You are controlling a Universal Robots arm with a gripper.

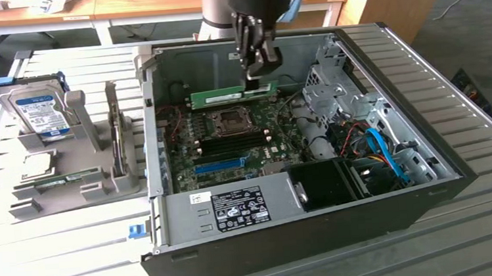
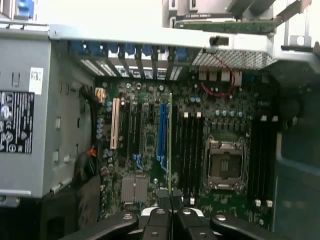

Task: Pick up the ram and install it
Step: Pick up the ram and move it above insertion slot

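The ram [image 1: 225, 96] is a long green board with a pale label strip. It hangs level inside the open computer case [image 1: 421, 124], above the far part of the motherboard [image 1: 229, 146]. My gripper [image 1: 257, 79] comes down from above and is shut on the stick's upper edge near its right end in the exterior view. In the wrist view the ram [image 2: 170, 145] appears edge-on as a thin green line running out from between my black fingers [image 2: 159, 216]; the gripper [image 2: 171, 212] is shut on it. It hangs over the board beside the black memory slots [image 2: 187, 150] and the processor socket [image 2: 223, 165].
On the exterior view's left a grey rack [image 1: 86, 180] holds a blue-labelled hard drive [image 1: 40, 113], a square silver processor chip [image 1: 37, 164] and a green board [image 1: 56, 184]. Drive cages and cables [image 1: 369, 135] crowd the case's right side. A labelled power supply [image 1: 234, 208] sits at its near end.
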